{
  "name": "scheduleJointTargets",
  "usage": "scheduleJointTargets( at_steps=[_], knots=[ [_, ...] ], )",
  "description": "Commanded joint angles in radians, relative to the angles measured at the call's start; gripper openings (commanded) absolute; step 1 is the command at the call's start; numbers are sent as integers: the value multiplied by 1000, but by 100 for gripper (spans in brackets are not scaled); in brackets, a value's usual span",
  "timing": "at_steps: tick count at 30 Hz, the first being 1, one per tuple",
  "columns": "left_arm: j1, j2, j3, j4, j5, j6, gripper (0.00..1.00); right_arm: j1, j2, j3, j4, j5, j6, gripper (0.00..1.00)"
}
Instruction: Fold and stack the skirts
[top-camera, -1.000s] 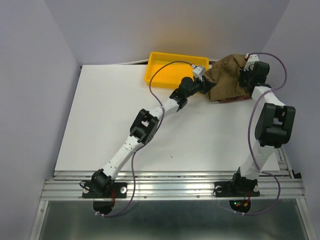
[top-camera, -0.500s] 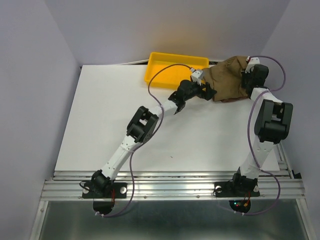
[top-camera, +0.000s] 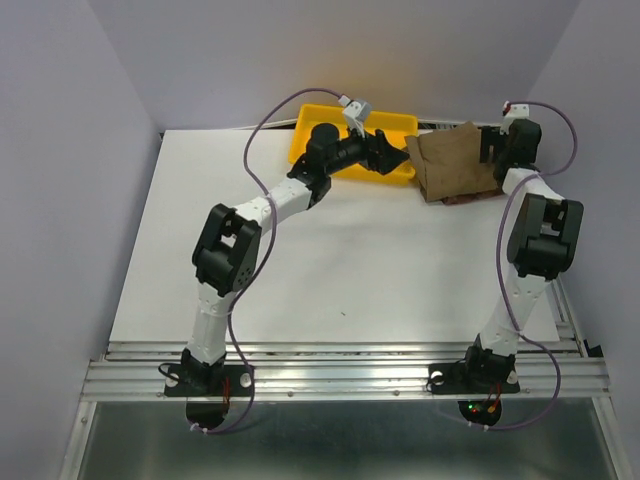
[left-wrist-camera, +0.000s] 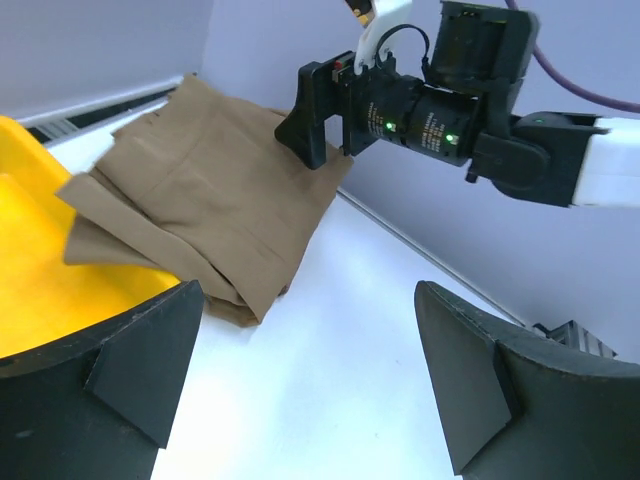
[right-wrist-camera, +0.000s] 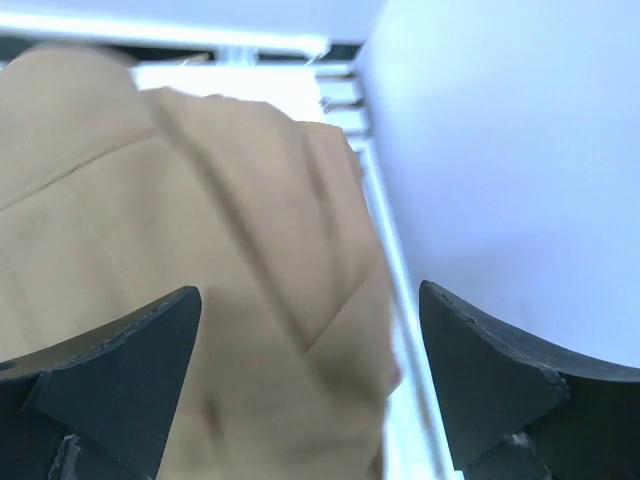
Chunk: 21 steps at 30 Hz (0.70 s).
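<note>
Looking from above, the tan-brown skirt (top-camera: 455, 165) lies folded at the far right corner of the table (top-camera: 350, 260), just beside the right end of the yellow tray (top-camera: 310, 135). Its shape is a flat, rough rectangle, a little tilted, and the longer side seems to run from left to right. The cloth is plain and matte, with soft creases and several layers showing at the left edge. In the left wrist view one loose corner hangs over the rim of the tray. A thin reddish strip shows under the near edge, which I judge to be the checked skirt below it. The white skirt I cannot see. The left pincer (top-camera: 385, 150) hovers over the tray with its fingers wide apart and nothing between them, and the skirt lies directly to its right, close by. The right pincer (top-camera: 490, 148) is at the far right edge of the skirt, also spread apart and empty, with the cloth right beneath it. The right arm is therefore nearer. I think any next move depends on that corner over the tray, which the left pincer reaches more easily.
</note>
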Motion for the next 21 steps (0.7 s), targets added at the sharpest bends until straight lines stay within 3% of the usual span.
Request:
scheduleJointTargets(
  at_steps=[1,5,8,12,14,17,21],
  knots=[
    [21,-139,-58,-79,51,55,99,-26,22,148,83,90,-50,95],
    [65,-228,-78,-246,23,127,99,-48,54,226,74,135,-108,98],
    [113,-277,-68,-397,6,217,99,-57,30,252,22,72,-113,97],
    [188,-320,-22,-637,-32,299,99,-57,-27,368,-334,-234,-76,100],
    [263,-359,-31,-673,-31,285,99,-57,-43,456,-540,-362,-36,100],
    [387,-405,-45,-717,30,282,99,-57,-85,488,-731,-501,-10,100],
    [466,-446,-28,-912,-51,412,99,-57,-188,401,-851,-632,39,100]
  ],
)
